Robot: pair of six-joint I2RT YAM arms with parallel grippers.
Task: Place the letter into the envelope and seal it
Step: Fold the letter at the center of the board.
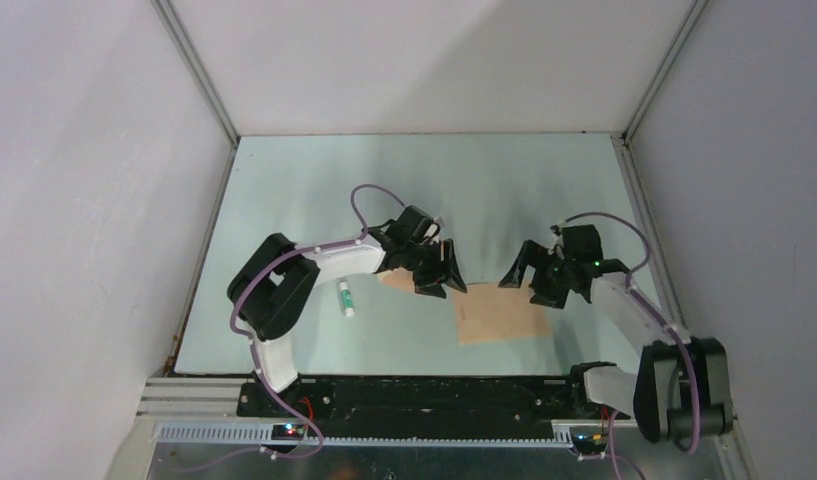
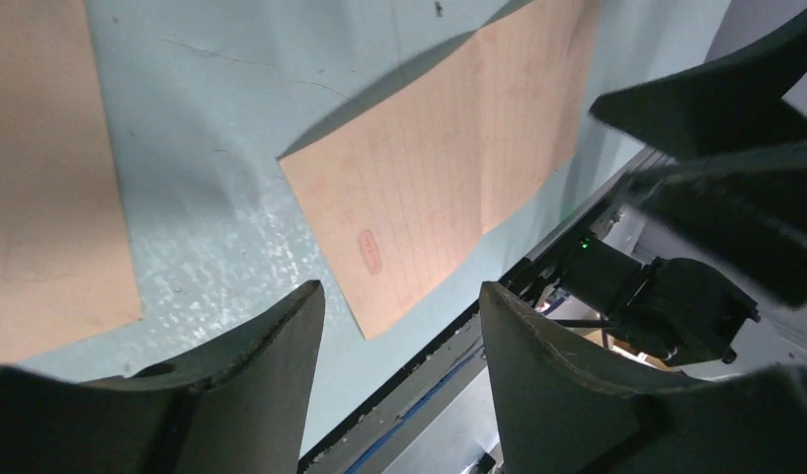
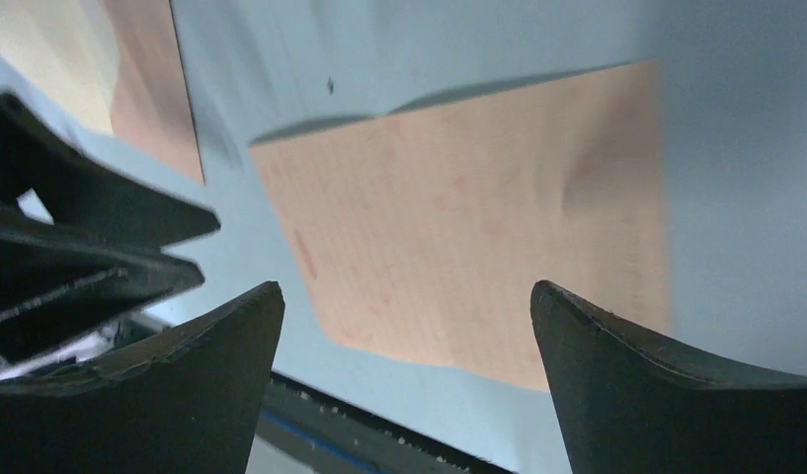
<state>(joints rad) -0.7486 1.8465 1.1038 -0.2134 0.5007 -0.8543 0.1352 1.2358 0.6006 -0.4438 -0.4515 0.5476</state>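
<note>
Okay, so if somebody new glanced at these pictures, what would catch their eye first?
Two black and white arms reach in toward the middle of the pale green table, with the left claw and the right claw both open and close together. Just nearer than the claws, the peach letter lies flat. The tan envelope peeks out beneath the left claw, and a small white tube lies to its left.

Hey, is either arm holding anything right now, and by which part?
Nothing is held: left gripper and right gripper are both open and empty, and the letter lies flat on the table.
</note>
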